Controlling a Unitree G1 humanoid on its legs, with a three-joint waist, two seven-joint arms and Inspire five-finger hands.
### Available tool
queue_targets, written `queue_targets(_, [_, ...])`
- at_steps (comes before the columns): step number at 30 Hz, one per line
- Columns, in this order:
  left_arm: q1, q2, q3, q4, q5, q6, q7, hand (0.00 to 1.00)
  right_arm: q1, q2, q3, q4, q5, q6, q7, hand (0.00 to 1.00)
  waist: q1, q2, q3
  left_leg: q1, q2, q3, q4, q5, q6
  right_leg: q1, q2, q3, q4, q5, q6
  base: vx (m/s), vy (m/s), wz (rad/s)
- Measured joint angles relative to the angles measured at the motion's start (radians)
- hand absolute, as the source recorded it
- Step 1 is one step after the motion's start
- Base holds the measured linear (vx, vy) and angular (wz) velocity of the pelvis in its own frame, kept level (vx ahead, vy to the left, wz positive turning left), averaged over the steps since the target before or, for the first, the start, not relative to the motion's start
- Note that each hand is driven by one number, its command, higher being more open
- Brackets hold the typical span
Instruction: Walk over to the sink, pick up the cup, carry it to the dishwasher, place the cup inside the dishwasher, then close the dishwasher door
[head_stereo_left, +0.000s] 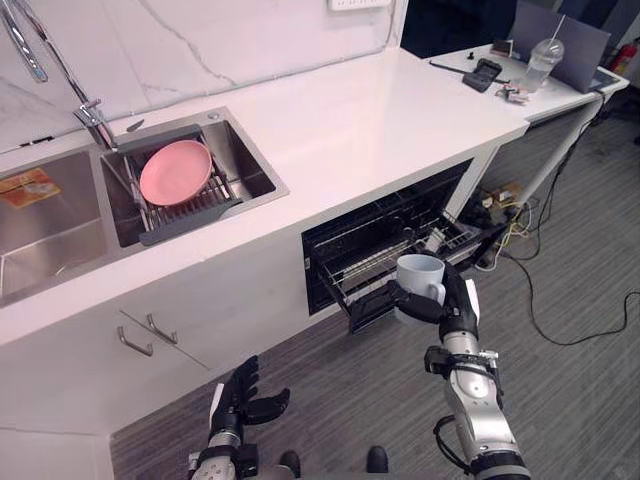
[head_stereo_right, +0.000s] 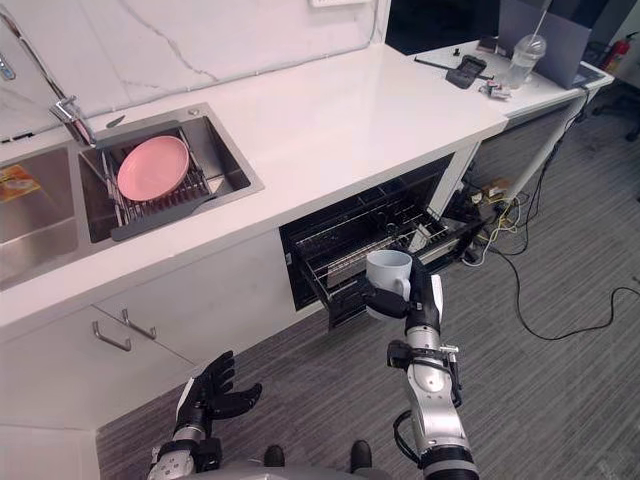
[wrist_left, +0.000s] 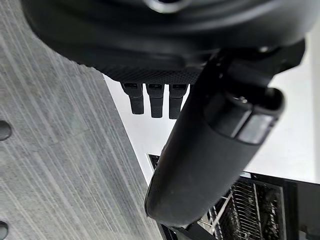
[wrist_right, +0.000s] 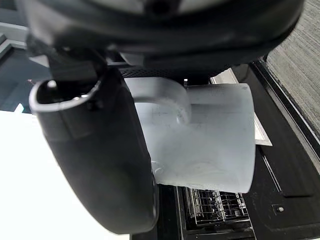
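A white cup (head_stereo_left: 420, 275) with a handle is held upright in my right hand (head_stereo_left: 455, 305), whose fingers are curled round it. The cup (wrist_right: 210, 135) hangs just in front of the open dishwasher (head_stereo_left: 385, 235), above the pulled-out wire rack (head_stereo_left: 370, 262) and the lowered door (head_stereo_left: 470, 235). My left hand (head_stereo_left: 245, 395) hangs low over the floor near the cabinet front, fingers relaxed and holding nothing. In the left wrist view its thumb (wrist_left: 210, 150) and fingers (wrist_left: 155, 100) stand straight.
A pink plate (head_stereo_left: 175, 172) lies on a dish rack in the sink (head_stereo_left: 245, 160), under a faucet (head_stereo_left: 60, 70). The white counter (head_stereo_left: 380, 120) runs to the right, with a plastic cup (head_stereo_left: 543, 62) and small items on a separate table beyond its far end. Cables (head_stereo_left: 545, 290) trail on the floor right of the dishwasher.
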Motion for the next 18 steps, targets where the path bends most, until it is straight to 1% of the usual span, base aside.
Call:
queue_targets(1, [-0.001, 0.0, 0.0, 0.0, 0.0, 0.0, 0.0, 0.9, -0.005, -0.001, 0.0, 0.004, 0.0, 0.0, -0.001, 0.3, 0.0, 0.0, 0.004, 0.0, 0.0, -0.001, -0.001, 0.001, 0.0, 0.0, 0.0, -0.001, 0.0, 0.0, 0.0, -0.04, 0.01, 0.09])
queue_targets(3, [-0.019, 0.0, 0.0, 0.01, 0.001, -0.003, -0.002, 0.9, -0.055, -0.018, 0.001, 0.037, 0.0, 0.0, -0.01, 0.3, 0.001, 0.001, 0.039, -0.013, -0.005, -0.01, -0.001, 0.011, 0.001, -0.009, -0.005, -0.009, 0.0, 0.006, 0.002, -0.07, 0.013, 0.11])
queue_targets(4, [-0.026, 0.001, 0.0, 0.019, 0.001, -0.005, -0.003, 0.9, -0.065, -0.025, 0.002, 0.04, 0.0, 0.0, -0.012, 0.3, 0.002, 0.002, 0.046, -0.021, -0.006, -0.013, -0.001, 0.014, 0.003, -0.015, -0.006, -0.012, 0.001, 0.008, 0.002, -0.09, 0.016, 0.18])
queue_targets(6, [-0.038, 0.002, -0.001, 0.033, 0.001, -0.004, -0.006, 0.9, -0.107, -0.052, 0.004, 0.055, 0.0, 0.005, -0.021, 0.3, 0.005, 0.002, 0.066, -0.056, -0.008, -0.028, 0.004, 0.025, 0.004, -0.041, -0.009, -0.024, 0.005, 0.013, 0.001, -0.07, 0.009, 0.21])
queue_targets(9, [-0.039, 0.008, -0.009, 0.034, 0.001, -0.004, -0.008, 0.9, -0.192, -0.093, 0.015, 0.067, 0.0, 0.008, -0.031, 0.3, 0.024, 0.006, 0.11, -0.079, -0.008, -0.036, 0.012, 0.03, 0.004, -0.06, -0.009, -0.03, 0.013, 0.016, -0.001, -0.07, 0.0, 0.09])
queue_targets(12, [-0.04, 0.01, -0.01, 0.035, 0.0, -0.004, -0.01, 0.9, -0.279, -0.127, 0.044, 0.072, 0.0, 0.008, -0.038, 0.3, 0.027, 0.008, 0.139, -0.106, -0.008, -0.043, 0.025, 0.031, 0.004, -0.08, -0.009, -0.036, 0.019, 0.017, -0.002, -0.05, -0.001, 0.07])
queue_targets(14, [-0.04, 0.01, -0.012, 0.035, 0.0, -0.004, -0.01, 0.9, -0.309, -0.129, 0.045, 0.079, 0.0, 0.008, -0.043, 0.3, 0.032, 0.008, 0.141, -0.117, -0.008, -0.046, 0.027, 0.031, 0.004, -0.089, -0.009, -0.038, 0.019, 0.017, -0.003, -0.01, -0.003, 0.06])
queue_targets(15, [-0.041, 0.011, -0.012, 0.035, 0.0, -0.007, -0.01, 0.9, -0.344, -0.133, 0.046, 0.101, 0.0, 0.008, -0.046, 0.3, 0.039, 0.008, 0.148, -0.122, -0.008, -0.048, 0.032, 0.03, 0.003, -0.091, -0.009, -0.04, 0.019, 0.017, -0.003, 0.0, -0.001, 0.03])
queue_targets(18, [-0.052, 0.013, -0.013, 0.035, -0.001, -0.017, -0.009, 0.9, -0.398, -0.153, 0.058, 0.124, 0.001, 0.008, -0.055, 0.3, 0.043, 0.009, 0.175, -0.132, -0.009, -0.056, 0.039, 0.03, 0.003, -0.093, -0.01, -0.048, 0.02, 0.017, -0.003, -0.03, 0.001, 0.08])
